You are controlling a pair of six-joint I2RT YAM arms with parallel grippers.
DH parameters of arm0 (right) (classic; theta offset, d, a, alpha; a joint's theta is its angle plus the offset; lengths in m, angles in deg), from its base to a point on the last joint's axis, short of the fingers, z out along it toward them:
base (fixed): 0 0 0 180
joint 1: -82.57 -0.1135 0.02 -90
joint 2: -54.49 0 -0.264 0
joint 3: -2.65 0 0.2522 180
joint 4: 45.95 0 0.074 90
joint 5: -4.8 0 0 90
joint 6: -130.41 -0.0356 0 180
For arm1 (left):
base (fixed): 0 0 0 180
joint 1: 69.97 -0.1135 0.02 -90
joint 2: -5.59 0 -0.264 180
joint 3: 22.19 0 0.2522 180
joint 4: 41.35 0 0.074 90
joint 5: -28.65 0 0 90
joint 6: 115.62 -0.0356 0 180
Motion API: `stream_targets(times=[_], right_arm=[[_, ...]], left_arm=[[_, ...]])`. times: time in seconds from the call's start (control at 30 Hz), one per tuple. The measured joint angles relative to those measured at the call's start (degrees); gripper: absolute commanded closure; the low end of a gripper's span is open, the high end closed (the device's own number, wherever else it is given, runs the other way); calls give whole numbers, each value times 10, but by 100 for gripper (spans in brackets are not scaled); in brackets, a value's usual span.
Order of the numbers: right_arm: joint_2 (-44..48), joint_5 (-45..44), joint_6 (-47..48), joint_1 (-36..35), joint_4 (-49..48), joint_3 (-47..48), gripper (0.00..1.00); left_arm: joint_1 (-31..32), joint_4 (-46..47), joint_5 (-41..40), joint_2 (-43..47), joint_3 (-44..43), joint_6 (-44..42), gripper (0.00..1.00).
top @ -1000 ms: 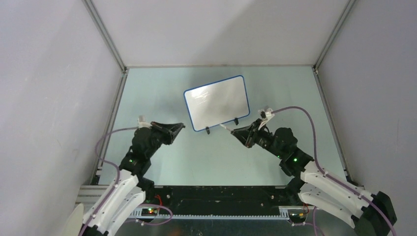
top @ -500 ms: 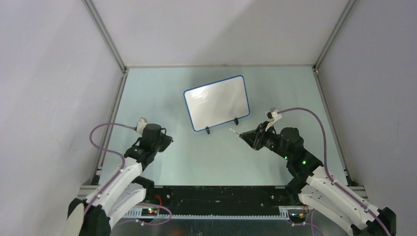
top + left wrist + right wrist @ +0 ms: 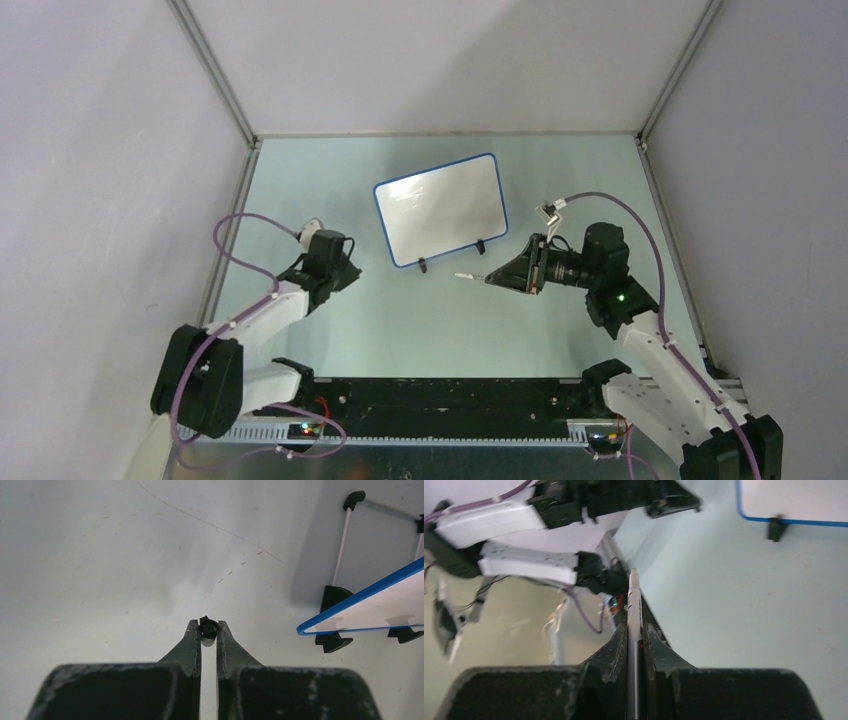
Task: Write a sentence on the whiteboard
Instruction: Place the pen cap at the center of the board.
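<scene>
Roughly at the middle of the table [image 3: 560, 180], nearer its far edge than its near one, the board [image 3: 440, 205] stands propped on two black feet [image 3: 422, 265], face tipped up toward the arms; long axis skew, running near-left to far-right; face blank, no stroke of the sentence on it yet. Right gripper [image 3: 503, 277] clamped narrow on the pen [image 3: 468, 275]; in the right wrist view the barrel sits between the fingers [image 3: 616, 645] and sticks well out past them. Pen axis about parallel to the near table edge, tip pointing left toward the left arm [image 3: 270, 315], not at the board; tip just on the near side of the lower frame [image 3: 450, 250], between the feet, apart from it. So the writing face lies to the far side of the tip; judgement: the coming move needs the wrist turned to swing the tip round toward the face, then a lift over the lower frame. Right arm [image 3: 650, 340] is nearer and has the tool. Left gripper [image 3: 208, 632] pinched nearly shut on a small black cap [image 3: 207, 627], off beyond the board's left end. Room: open table on the near side and right of the board; walls [image 3: 100, 200] well apart; likely risk is nudging a foot and shifting the board.
</scene>
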State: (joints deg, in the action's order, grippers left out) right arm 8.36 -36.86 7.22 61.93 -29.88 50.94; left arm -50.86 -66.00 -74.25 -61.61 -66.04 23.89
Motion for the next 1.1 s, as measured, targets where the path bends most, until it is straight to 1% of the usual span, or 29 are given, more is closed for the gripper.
stream_targets(times=[0.1,0.2,0.4,0.43,0.5,0.63,0.67,0.7,0.73,0.77,0.8,0.83,0.9,1.1], right_arm=[[-13,73,-33,5,-40,0,100],[-12,117,-52,5,-73,0,100],[-12,158,-63,6,-98,0,100],[-12,163,-63,6,-101,0,100],[-12,169,-63,6,-104,0,100],[-12,167,-58,7,-101,0,100],[-12,164,-57,7,-99,0,100],[-12,159,-53,7,-95,0,100],[-12,155,-50,8,-91,0,100],[-12,149,-42,8,-83,1,100],[-12,141,-36,8,-72,3,100],[-12,134,-28,8,-60,7,100],[-12,120,-12,8,-40,12,100],[-11,76,29,8,16,21,100]], left_arm=[[0,26,16,-21,0,-16,96],[0,47,29,-36,-1,-25,97],[0,73,53,-77,-17,-35,98],[0,76,58,-82,-18,-35,97],[0,82,63,-88,-19,-36,93],[0,85,70,-98,-23,-38,82],[0,83,71,-103,-28,-41,77],[0,82,71,-107,-33,-43,71],[0,81,71,-111,-38,-46,67],[0,79,71,-115,-44,-50,57],[0,77,71,-118,-48,-51,52],[0,76,71,-122,-53,-54,41],[0,73,71,-127,-59,-58,32],[0,63,71,-124,-59,-61,29]])
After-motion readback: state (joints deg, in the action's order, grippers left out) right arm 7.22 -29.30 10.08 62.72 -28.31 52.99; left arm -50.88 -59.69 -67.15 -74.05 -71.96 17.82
